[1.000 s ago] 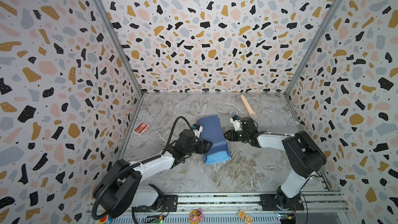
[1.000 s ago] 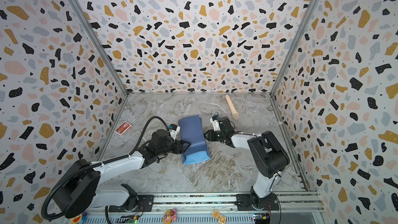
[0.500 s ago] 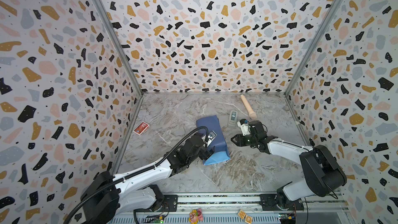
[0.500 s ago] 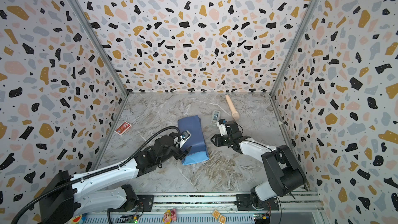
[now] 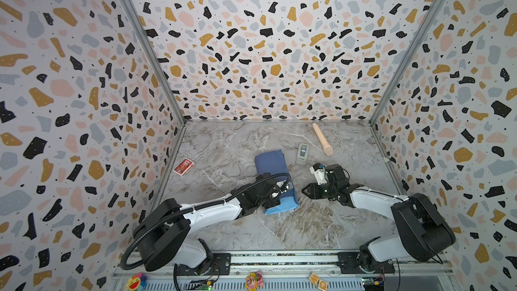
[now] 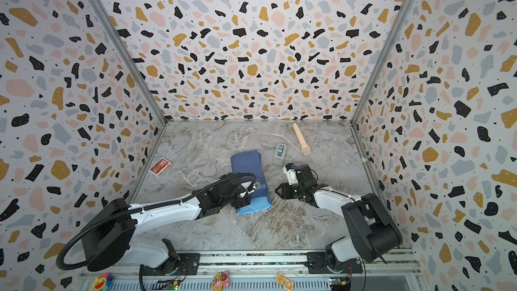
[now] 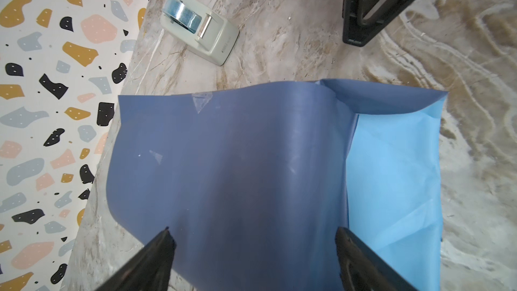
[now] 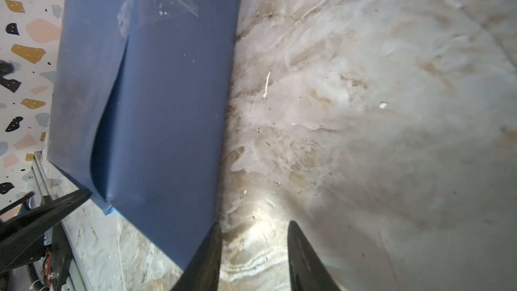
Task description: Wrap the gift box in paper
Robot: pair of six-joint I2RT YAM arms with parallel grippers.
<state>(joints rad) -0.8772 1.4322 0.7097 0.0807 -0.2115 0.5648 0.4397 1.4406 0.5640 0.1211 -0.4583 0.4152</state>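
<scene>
Lying mid-table [image 5: 223, 146], the thin paper [image 5: 270, 163] hides the gift box and seems light and easily creased, best pinched at its loose end; the left gripper [image 7: 253, 232] gapes wide over it, while the right gripper [image 8: 253, 223] is half apart, empty, beside it.

Terrazzo-patterned walls [image 5: 265, 51] enclose a grey-and-tan marbled floor [image 5: 237, 141] on three sides, metal corner strips [image 5: 168, 90] joining them under even light.

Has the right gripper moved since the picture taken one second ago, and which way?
Yes. The right gripper has come back toward the front rail: before, it stood over the tape dispenser, which now lies uncovered beyond it.
</scene>
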